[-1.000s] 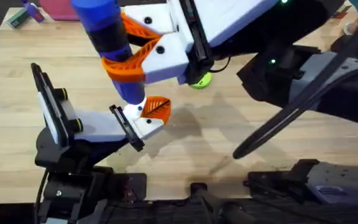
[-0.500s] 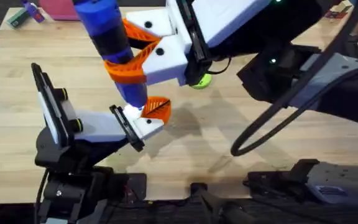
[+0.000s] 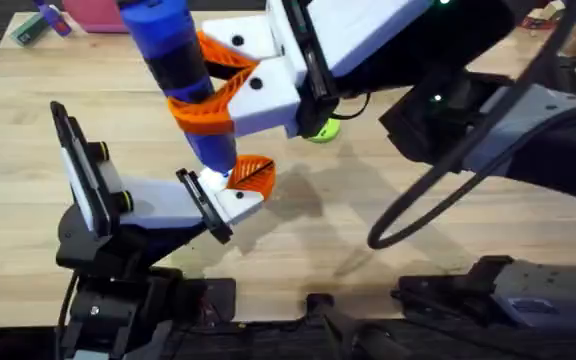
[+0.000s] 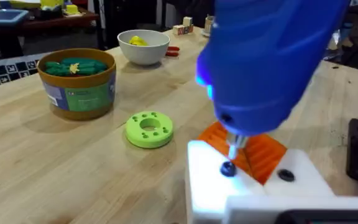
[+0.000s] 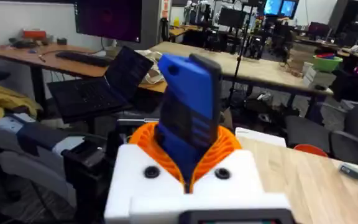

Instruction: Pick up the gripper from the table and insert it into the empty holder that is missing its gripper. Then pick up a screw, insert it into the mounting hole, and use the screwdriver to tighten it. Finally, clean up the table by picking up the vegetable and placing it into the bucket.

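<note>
- We see the left arm's fixture low at the left of the overhead view; the left gripper (image 3: 230, 190) carries the white holder (image 3: 240, 200), and we cannot tell from the pictures how its jaws stand.
- The orange gripper (image 3: 252, 175) sits in that holder, just beside the tool's tip; the left wrist view shows its ribbed orange face (image 4: 253, 149) right behind the bit.
- The blue screwdriver (image 3: 176, 70) stands steeply tilted above the holder, its handle toward the far left and its thin bit (image 4: 233, 148) pointing down at the white block.
- At the bit's end we see a small dark screw (image 4: 227, 168) in the holder's top face; a second dark hole or screw head (image 4: 285, 175) lies just beside it, on the far side from the tool's tip.
- The right gripper (image 3: 218, 95) is clamped around the screwdriver's body, orange pads (image 5: 225, 152) pressed on both sides of the blue handle (image 5: 188, 118).
- Well apart from the tool, on the light wooden table (image 4: 55, 168), a flat green disc with holes (image 4: 149, 129) lies nearest the holder.
- Beyond the disc stands the bucket (image 4: 78, 83), with green pieces and a bit of yellow inside; we cannot say whether this is the vegetable.
- Farther still from the tool sits a white bowl (image 4: 143, 46) with something yellow in it.
</note>
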Available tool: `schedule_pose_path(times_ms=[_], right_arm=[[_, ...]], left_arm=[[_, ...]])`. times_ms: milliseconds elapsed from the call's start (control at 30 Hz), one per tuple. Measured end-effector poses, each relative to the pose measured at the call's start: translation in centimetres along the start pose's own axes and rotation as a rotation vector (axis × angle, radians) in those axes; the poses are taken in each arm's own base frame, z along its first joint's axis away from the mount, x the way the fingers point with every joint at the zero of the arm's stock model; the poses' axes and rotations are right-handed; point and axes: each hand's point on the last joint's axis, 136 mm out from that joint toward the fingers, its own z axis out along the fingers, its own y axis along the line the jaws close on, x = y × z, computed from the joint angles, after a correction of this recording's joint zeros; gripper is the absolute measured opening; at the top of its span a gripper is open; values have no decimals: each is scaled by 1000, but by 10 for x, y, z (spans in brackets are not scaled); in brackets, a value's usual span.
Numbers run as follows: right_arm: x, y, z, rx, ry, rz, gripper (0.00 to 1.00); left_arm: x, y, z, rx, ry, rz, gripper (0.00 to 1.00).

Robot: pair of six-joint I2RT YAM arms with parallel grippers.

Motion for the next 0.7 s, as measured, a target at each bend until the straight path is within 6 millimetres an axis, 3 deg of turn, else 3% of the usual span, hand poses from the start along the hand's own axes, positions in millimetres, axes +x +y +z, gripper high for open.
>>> schedule_pose_path(times_ms=[467,700], right_arm=[[8,-4,1,2,8,15,25],[-6,-2,1,-5,-36,-55,25]], left_arm=[[0,0,0,0,0,-1,18],[0,0,0,0,1,-1,18]])
